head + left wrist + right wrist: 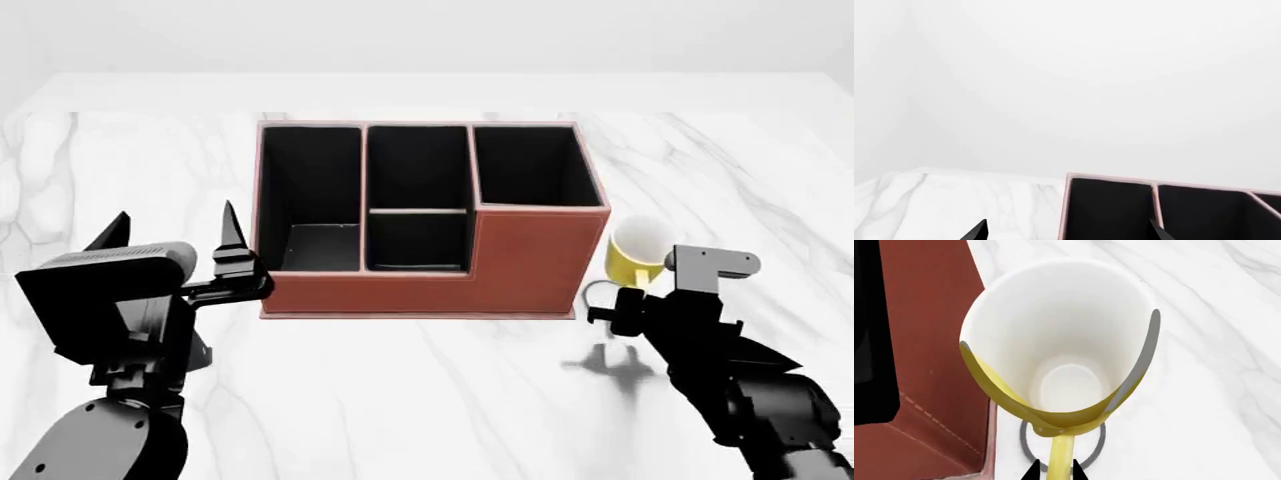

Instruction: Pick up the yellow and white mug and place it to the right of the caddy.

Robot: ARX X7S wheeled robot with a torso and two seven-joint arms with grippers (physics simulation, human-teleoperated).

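Note:
The yellow and white mug (638, 247) is held just above the table, right of the reddish-brown caddy (521, 262), close to its right wall. In the right wrist view I look down into the mug's white inside (1061, 345), with the caddy wall (927, 340) beside it. My right gripper (1054, 474) has its two black tips tight on either side of the yellow handle (1062, 452); in the head view it (611, 308) is just in front of the mug. A grey shadow ring shows under the mug. My left gripper (175, 228) is open and empty, left of the caddy; its wrist view shows the caddy ahead and to the right.
The white marble table (427, 400) stretches around the caddy on all sides. Its far edge meets a plain white wall (1067, 75). No other objects show.

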